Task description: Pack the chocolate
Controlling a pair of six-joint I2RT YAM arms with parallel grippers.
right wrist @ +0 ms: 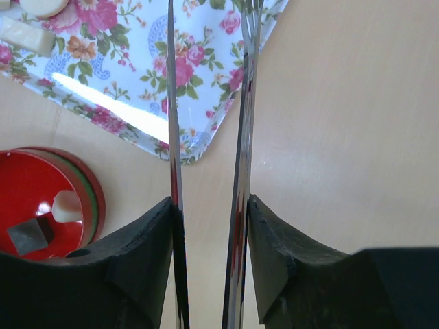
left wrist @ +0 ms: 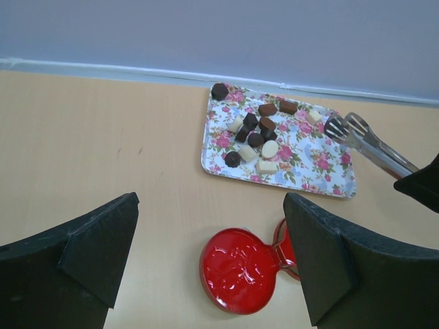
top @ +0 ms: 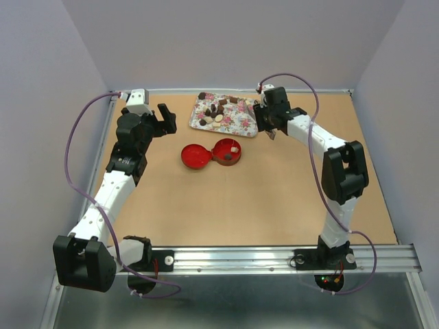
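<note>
I looked down on a tan, matte board tabletop (top: 260,199) boxed in by plain pale lavender walls (top: 226,41), with an aluminium rail (top: 274,257) along its near edge. Most of the chocolate (left wrist: 252,133) lay clustered on the pink-flowered rectangular tray (left wrist: 309,154) at the far side. Two pieces, one white and one dark, sat in the round red tin (right wrist: 27,181), and its red lid (left wrist: 236,271) lay just beside it. My right gripper (right wrist: 211,212) clamped the long metal tongs (left wrist: 370,144), whose tips were over the tray's right end. My left gripper (left wrist: 209,226) faced the tray with fingers spread wide, holding nothing.
</note>
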